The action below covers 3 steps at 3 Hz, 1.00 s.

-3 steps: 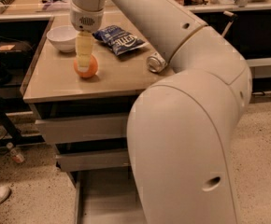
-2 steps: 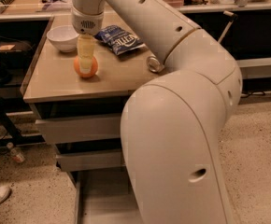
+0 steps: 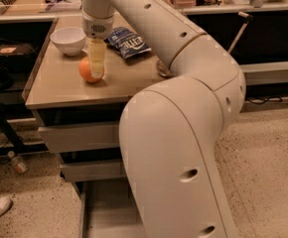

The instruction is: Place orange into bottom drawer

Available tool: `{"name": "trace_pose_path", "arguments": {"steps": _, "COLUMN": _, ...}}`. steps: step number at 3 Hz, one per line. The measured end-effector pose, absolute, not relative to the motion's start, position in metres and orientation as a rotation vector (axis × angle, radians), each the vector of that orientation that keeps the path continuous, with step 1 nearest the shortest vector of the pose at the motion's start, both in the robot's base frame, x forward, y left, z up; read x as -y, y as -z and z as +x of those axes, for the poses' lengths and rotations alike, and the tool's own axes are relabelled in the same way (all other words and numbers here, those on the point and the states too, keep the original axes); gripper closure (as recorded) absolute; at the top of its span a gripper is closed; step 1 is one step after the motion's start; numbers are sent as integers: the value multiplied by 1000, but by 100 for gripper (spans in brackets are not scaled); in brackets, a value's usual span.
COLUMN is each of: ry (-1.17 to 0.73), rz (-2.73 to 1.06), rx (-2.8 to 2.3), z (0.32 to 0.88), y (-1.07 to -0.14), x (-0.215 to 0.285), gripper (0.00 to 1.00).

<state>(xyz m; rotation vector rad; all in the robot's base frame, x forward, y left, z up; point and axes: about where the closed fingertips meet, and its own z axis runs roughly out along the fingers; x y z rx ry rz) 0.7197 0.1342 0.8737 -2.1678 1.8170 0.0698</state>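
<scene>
Orange (image 3: 86,69) sits on the cabinet top (image 3: 59,86), toward its left front. Gripper (image 3: 97,72) hangs straight down over the cabinet top, right at the orange and covering its right side; it does not grip the fruit. White bowl (image 3: 68,39) at the top's back left, blue snack bag (image 3: 129,41) at its back. Bottom drawer (image 3: 103,207) stands pulled out, well below the cabinet top.

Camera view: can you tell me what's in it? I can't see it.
The robot's gripper hangs right at the orange on the cabinet top, near a white bowl and a blue snack bag. Below, the bottom drawer stands open.
</scene>
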Motion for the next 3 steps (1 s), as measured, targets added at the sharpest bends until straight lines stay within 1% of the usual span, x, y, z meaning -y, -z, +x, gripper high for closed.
{"name": "trace_pose_path", "arguments": {"steps": 3, "ry": -93, "rz": -2186, "rx": -1848, "z": 720, "y": -850, "x": -137, "gripper": 0}}
